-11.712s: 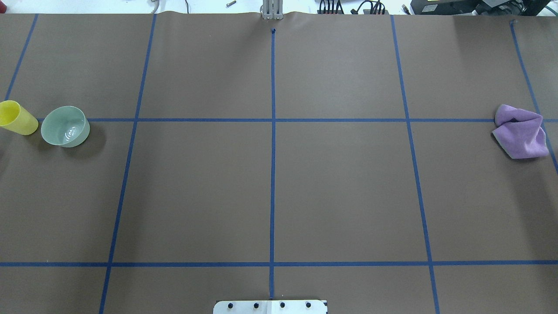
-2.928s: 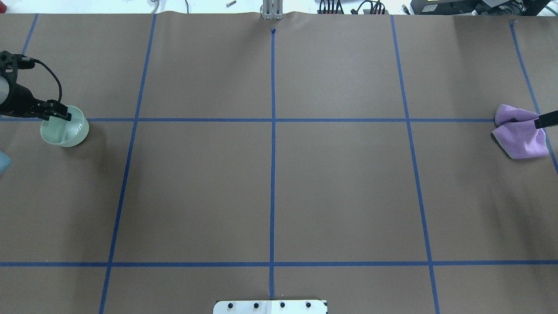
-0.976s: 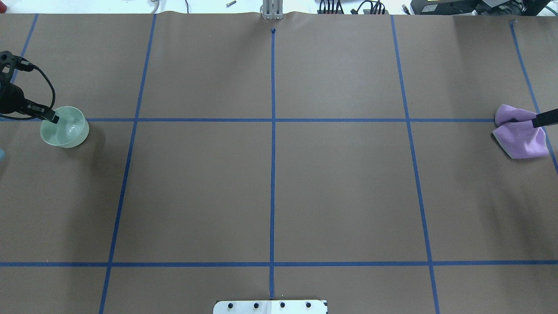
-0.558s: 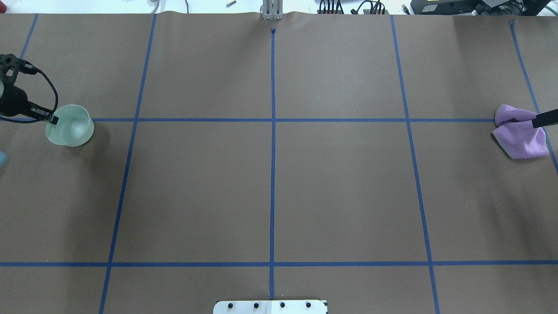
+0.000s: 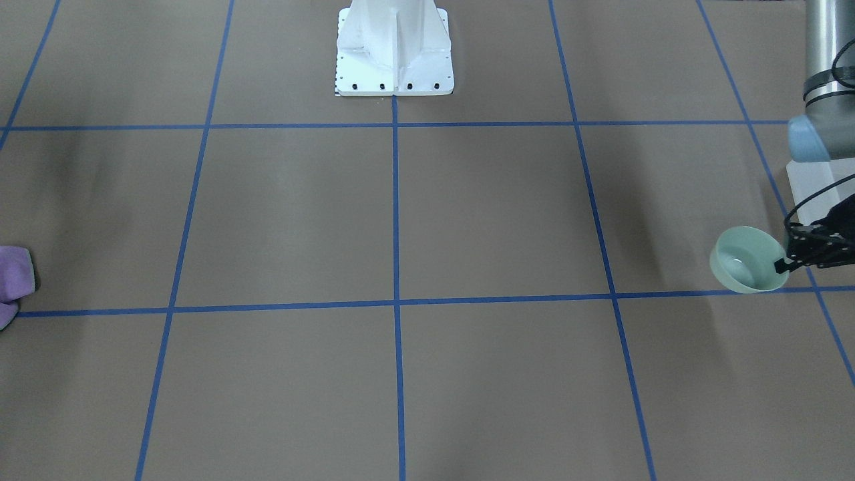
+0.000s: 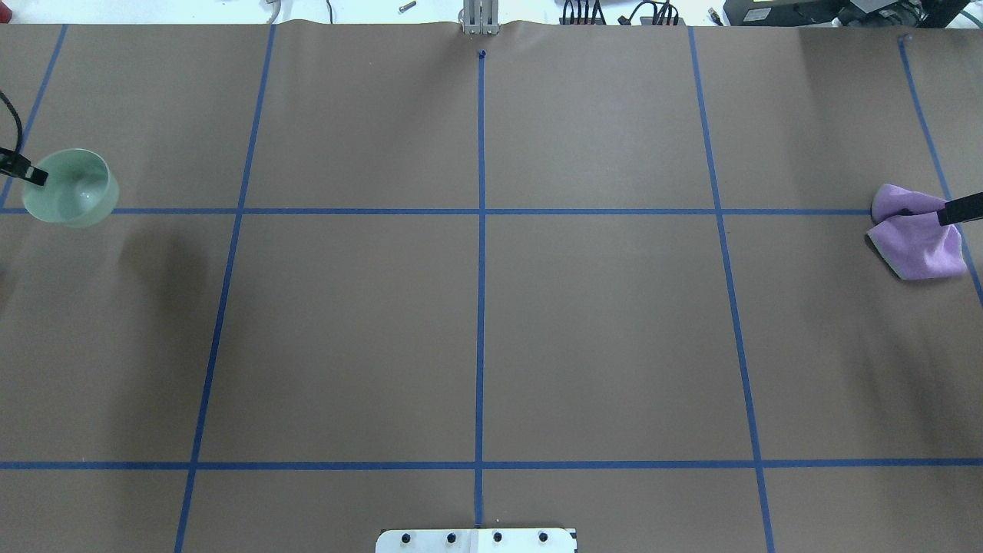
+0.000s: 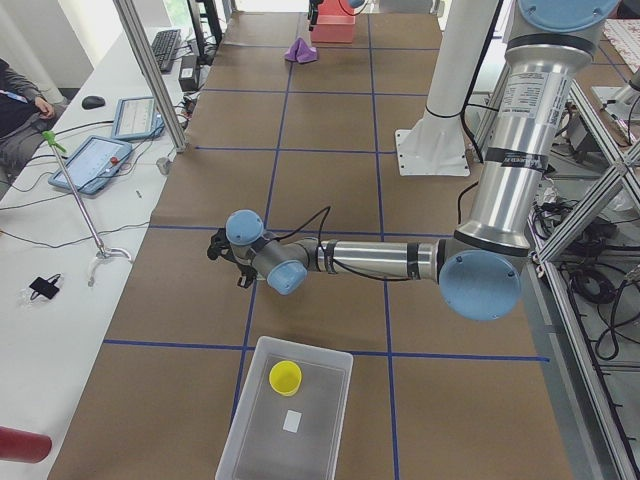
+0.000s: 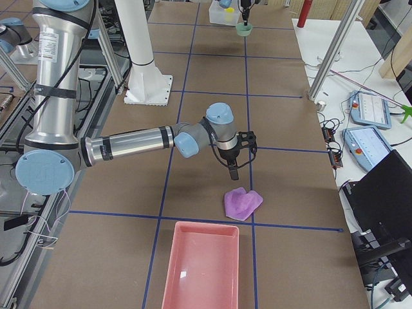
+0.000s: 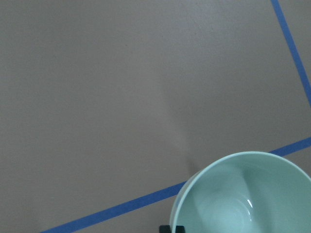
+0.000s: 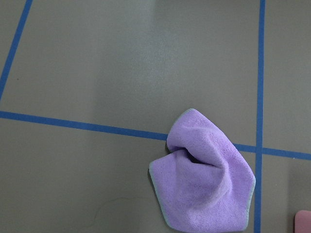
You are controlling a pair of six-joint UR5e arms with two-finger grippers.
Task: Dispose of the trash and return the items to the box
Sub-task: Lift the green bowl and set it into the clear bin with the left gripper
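My left gripper (image 6: 34,177) is shut on the left rim of the pale mint-green bowl (image 6: 71,187) and holds it above the table at the far left. The bowl also shows in the front view (image 5: 745,267) and in the left wrist view (image 9: 243,199). The yellow cup (image 7: 285,377) stands inside the frosted-white box (image 7: 320,395) at the table's left end. My right gripper (image 8: 233,172) hangs open just above the purple cloth wad (image 6: 918,242), which shows in the lower part of the right wrist view (image 10: 204,179).
A pink bin (image 8: 199,264) stands at the table's right end, just past the purple wad. The white robot base (image 5: 394,47) is at the middle of the near edge. Blue tape lines grid the brown table cover.
The left gripper has lifted the bowl and carried it left and toward the far side. The yellow cup left the table earlier. The right gripper has moved across and a little down.
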